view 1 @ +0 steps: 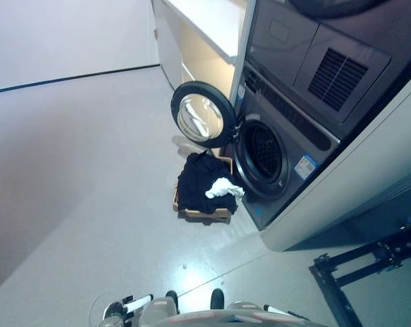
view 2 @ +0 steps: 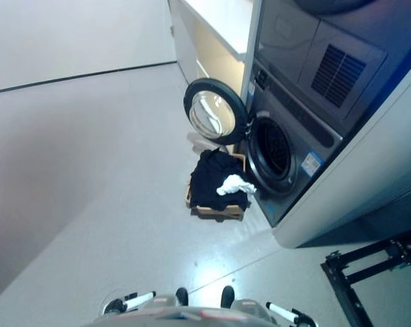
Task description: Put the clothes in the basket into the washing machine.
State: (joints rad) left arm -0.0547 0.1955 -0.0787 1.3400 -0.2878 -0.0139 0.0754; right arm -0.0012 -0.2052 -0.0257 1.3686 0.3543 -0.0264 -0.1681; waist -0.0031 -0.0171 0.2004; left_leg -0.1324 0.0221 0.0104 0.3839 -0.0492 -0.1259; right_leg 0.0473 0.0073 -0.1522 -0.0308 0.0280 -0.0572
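The left side of the frame is taken up by pale grey floor [view 1: 75,191], with a dark baseboard line running across the upper left where the floor meets a white wall [view 1: 62,34].

At the bottom edge, left of centre, the left hand [view 1: 127,306] shows only as a dark shape with a white-tipped part pointing right; whether its fingers are open or curled cannot be told, and nothing is seen in it.

Near the centre of the frame a shallow wooden basket [view 1: 204,214] sits on the floor, just in front of the machine's opening. It is heaped with black clothes [view 1: 197,182] that spill over its rim, and a small white garment [view 1: 223,188] lies on top of the heap toward its right side, nearest the drum.

Just above the basket, the round door [view 1: 202,114] of the washing machine [view 1: 287,146] stands swung open to the left, its glass facing out. To the right of the door the dark drum opening [view 1: 263,151] is visible in the grey front panel. A second grey appliance [view 1: 328,54] with a vent grille is stacked above the washer in the upper right, and a white worktop [view 1: 208,20] runs along the top centre.

At the bottom edge right of centre, the right hand [view 2: 287,315] appears as a white-tipped sliver; the state of its fingers cannot be told.

A black metal frame [view 1: 358,269] rests on the floor at lower right.
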